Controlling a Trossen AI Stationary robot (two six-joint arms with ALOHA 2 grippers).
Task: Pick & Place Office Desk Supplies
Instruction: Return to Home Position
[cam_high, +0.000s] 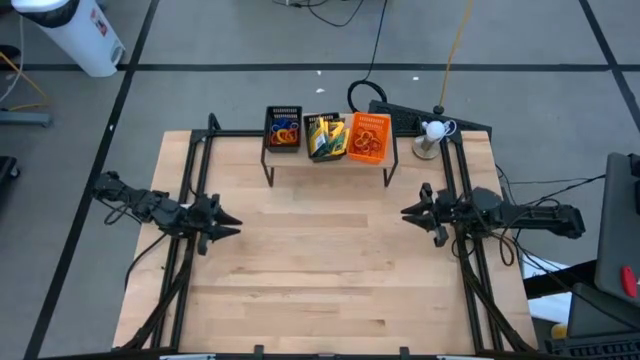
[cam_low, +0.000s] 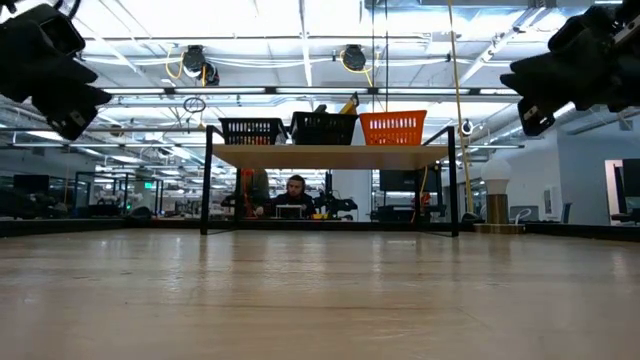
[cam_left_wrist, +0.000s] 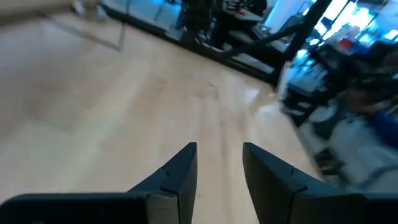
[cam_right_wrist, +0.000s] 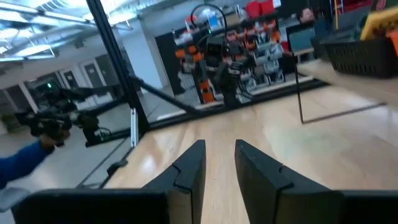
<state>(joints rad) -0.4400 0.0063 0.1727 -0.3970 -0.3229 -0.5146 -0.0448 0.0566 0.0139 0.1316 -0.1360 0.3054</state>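
Abreast on shelf (cam_low: 330, 156): black tray (cam_high: 283, 128), crayon tray (cam_high: 325, 136), orange tray (cam_high: 368, 138); left end effector (cam_high: 232, 226), right end effector (cam_high: 410, 214) both ajar.

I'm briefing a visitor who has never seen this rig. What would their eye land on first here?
Probably the orange tray, the brightest thing, in a row with the middle black tray of crayon boxes and the left black tray on the shelf at the far edge of the table. Next, the left gripper and right gripper, hanging over the table's sides, jaws slightly open and empty.
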